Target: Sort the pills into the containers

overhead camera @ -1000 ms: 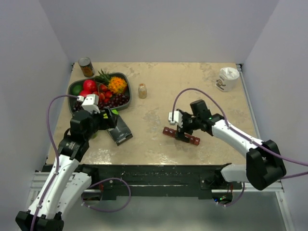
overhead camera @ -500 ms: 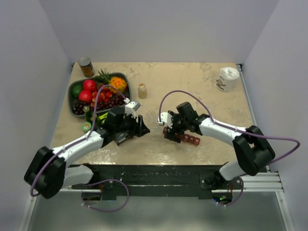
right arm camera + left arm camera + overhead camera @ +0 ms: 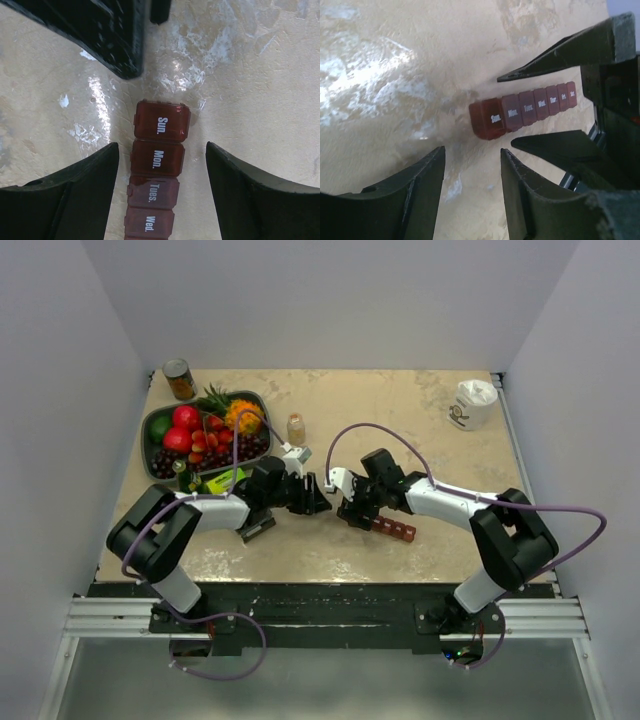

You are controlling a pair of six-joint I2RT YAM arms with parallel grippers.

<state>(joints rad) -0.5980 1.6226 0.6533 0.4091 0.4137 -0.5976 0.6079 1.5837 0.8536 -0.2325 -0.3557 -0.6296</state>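
Strip: your dark red-brown plastic strip of square compartments (image 3: pixel 397 530) lies flat on the beige marbled tabletop (image 3: pixel 400 420), lids up.
Room: both grippers crowd the strip's "Sun." end. Bare tabletop shows along both long sides of the strip.
Left gripper (image 3: pixel 472 155): partly open and holding nothing, with its tips just short of the "Sun." end.
Right gripper (image 3: pixel 161 146): open and straddling the strip, one finger on each side, with a gap at both.
Views: only your wrist cameras read the day labels. The top camera shows the strip's far end poking out past the right gripper.
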